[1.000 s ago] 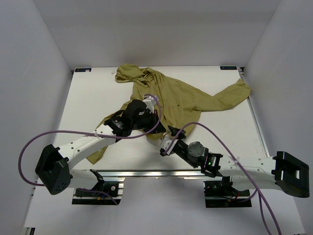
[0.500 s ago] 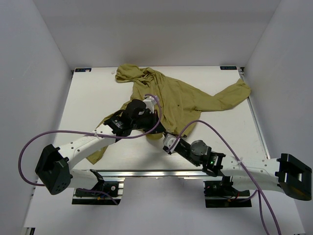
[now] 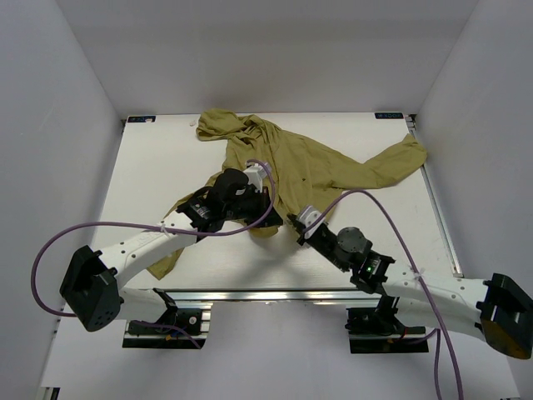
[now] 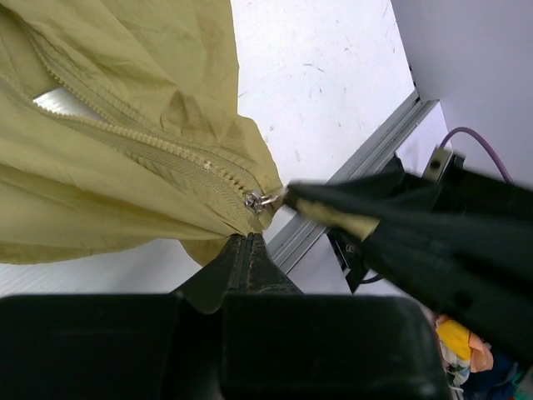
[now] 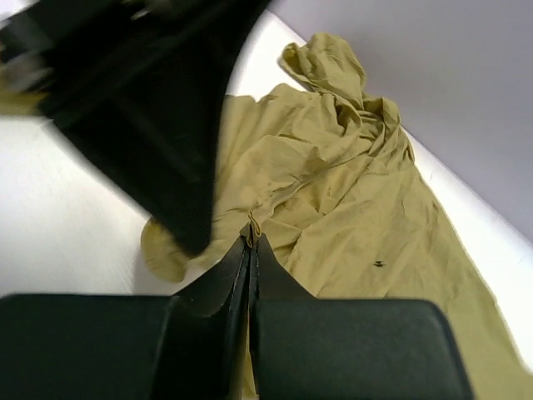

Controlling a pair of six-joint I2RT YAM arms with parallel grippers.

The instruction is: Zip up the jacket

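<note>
The olive jacket (image 3: 312, 167) lies spread on the white table, hood at the far left and one sleeve out to the right. My left gripper (image 3: 270, 215) is shut on the jacket's bottom hem; in the left wrist view its jaws (image 4: 248, 243) pinch the fabric (image 4: 125, 92) just below the zipper slider (image 4: 252, 202). From the near right my right gripper (image 3: 292, 221) meets the same spot. Its jaws (image 5: 251, 240) are shut on the small pull tab (image 5: 254, 223) of the slider, with the jacket (image 5: 358, 208) beyond. Above the slider the zipper's two rows of teeth lie apart.
A metal rail (image 3: 275, 294) runs along the table's near edge, also seen as a rail (image 4: 350, 179) close behind the hem. Purple cables (image 3: 366, 200) arc over both arms. The jacket's other sleeve (image 3: 166, 262) trails near the left arm. White walls enclose three sides.
My right gripper has moved forward and to the right, up to the jacket's bottom hem, and has shut on the zipper pull. The left gripper has kept its hold and place.
</note>
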